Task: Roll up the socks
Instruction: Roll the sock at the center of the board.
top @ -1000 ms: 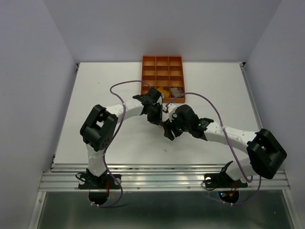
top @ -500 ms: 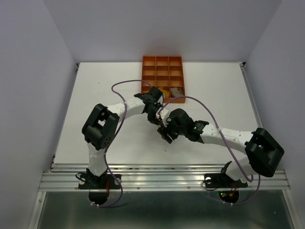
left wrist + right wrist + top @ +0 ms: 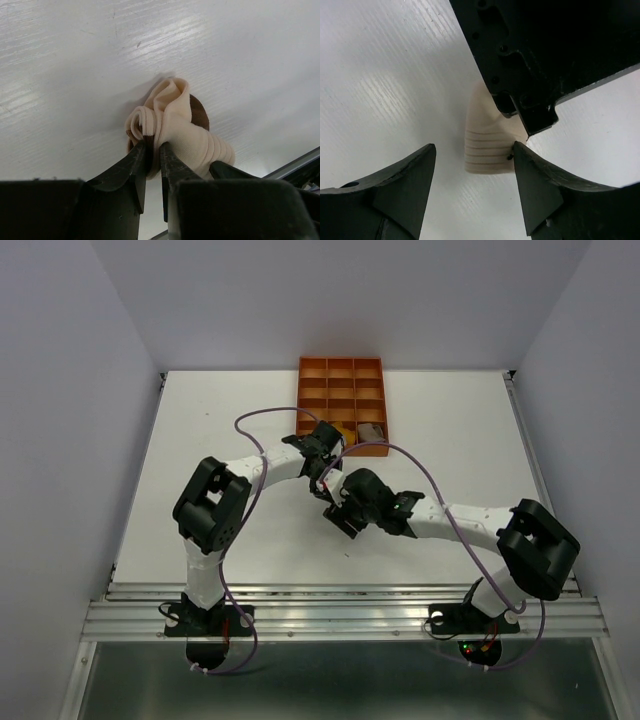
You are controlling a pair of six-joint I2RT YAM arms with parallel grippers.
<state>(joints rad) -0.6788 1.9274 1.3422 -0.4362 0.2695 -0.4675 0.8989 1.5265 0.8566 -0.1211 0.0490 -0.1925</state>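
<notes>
The brown-cream-white sock (image 3: 185, 127) lies rolled into a bundle on the white table. My left gripper (image 3: 153, 147) is shut on its folded edge, where a brown strip shows between the fingers. In the right wrist view the sock's cream ribbed cuff (image 3: 487, 140) sticks out from under the left gripper's black body. My right gripper (image 3: 475, 152) is open, its fingers apart on either side of that cuff, the right one at its edge. In the top view both grippers (image 3: 335, 495) meet at mid-table and hide the sock. Two rolled socks (image 3: 358, 430), one mustard, sit in the tray.
The rigid orange tray (image 3: 340, 390) with square compartments stands at the back of the table, just behind the left gripper. Purple cables (image 3: 270, 418) loop over both arms. The table's front rail (image 3: 340, 590) runs along the near edge.
My right arm has slid left and closer to the left gripper, so the two grippers now meet. The left gripper has stayed shut at nearly the same place.
</notes>
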